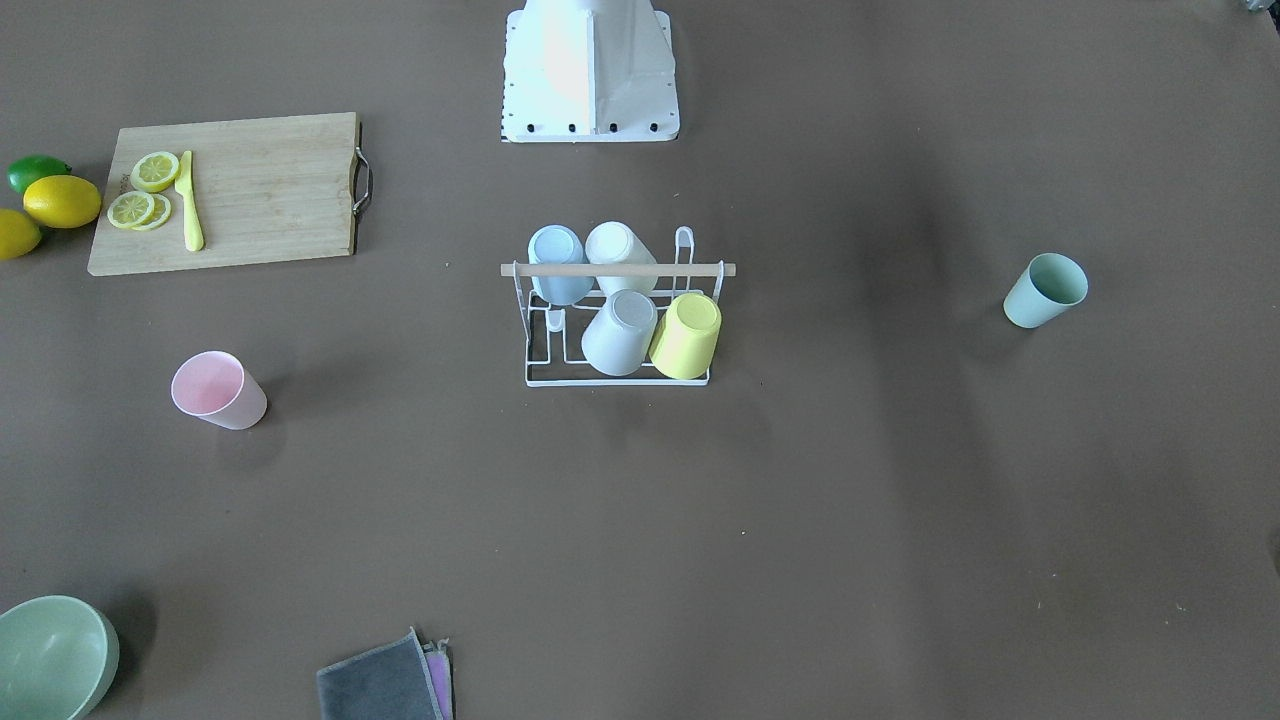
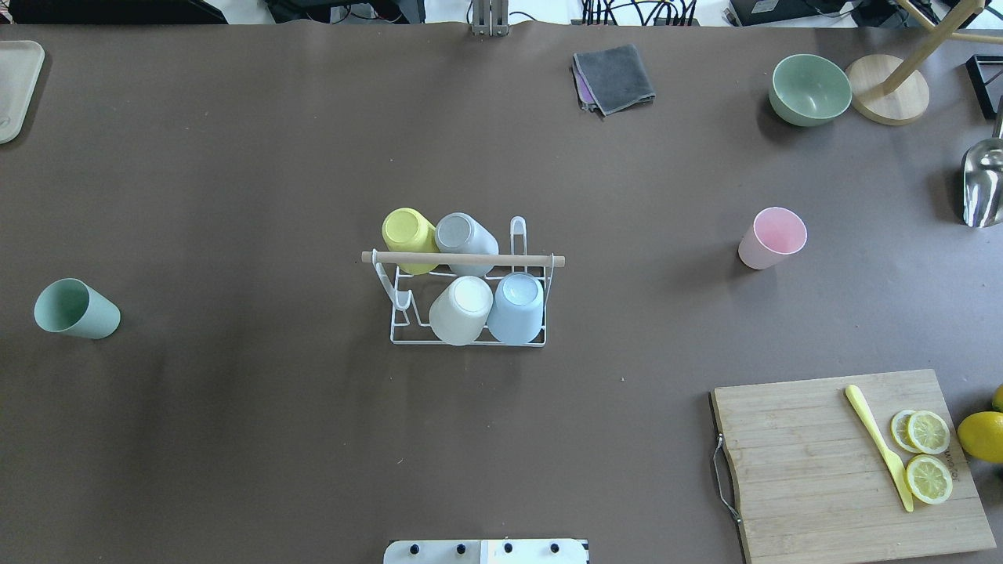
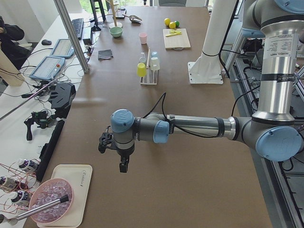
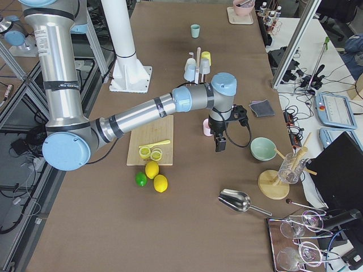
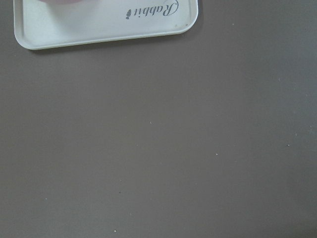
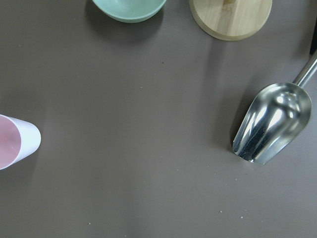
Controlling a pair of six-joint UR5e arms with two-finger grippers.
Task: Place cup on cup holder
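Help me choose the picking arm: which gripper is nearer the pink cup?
Right. The right gripper hangs close beside the pink cup; the left gripper is far away, over by the white tray.

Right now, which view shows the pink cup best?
Exterior front-facing: the pink cup shows whole, upright, unobstructed. Overhead matches nearly; right wrist crops it; exterior right hides it partly behind the right arm; exterior left shows it tiny.

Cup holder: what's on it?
On the cup holder: yellow cup, grey cup, white cup, blue cup, all upturned. Two prongs bare. Prongs inside the cups are hidden.
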